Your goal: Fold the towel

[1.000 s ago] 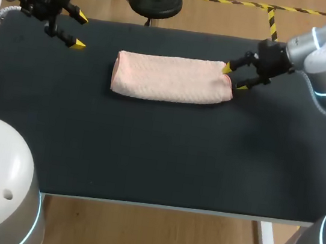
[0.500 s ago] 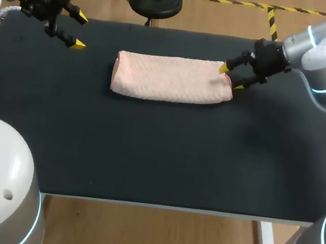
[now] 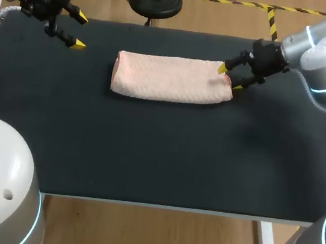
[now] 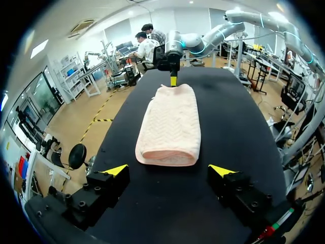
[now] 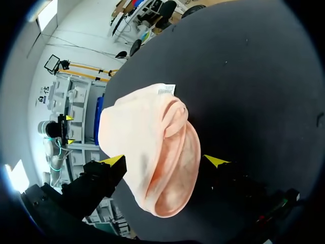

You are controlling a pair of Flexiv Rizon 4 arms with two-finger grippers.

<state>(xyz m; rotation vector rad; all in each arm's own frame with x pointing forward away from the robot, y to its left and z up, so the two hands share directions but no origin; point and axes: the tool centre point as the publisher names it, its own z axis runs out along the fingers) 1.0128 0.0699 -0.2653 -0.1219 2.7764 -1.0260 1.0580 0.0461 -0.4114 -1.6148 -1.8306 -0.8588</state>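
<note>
The table [image 3: 146,156] holds the towel [image 3: 170,79] near its far middle, lying as a thick folded oblong, so most of the folding looks done; perhaps one fold remains. The right gripper [image 3: 230,78] straddles the towel's end, fingers spread, gripping nothing. The left gripper [image 3: 81,31], spread and empty, hangs well apart.

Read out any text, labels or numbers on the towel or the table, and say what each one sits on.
No text can be read as it stands.
A small white tag at the edge of the towel: dark print, too small to read.
The table: no writing or markings seen.
</note>
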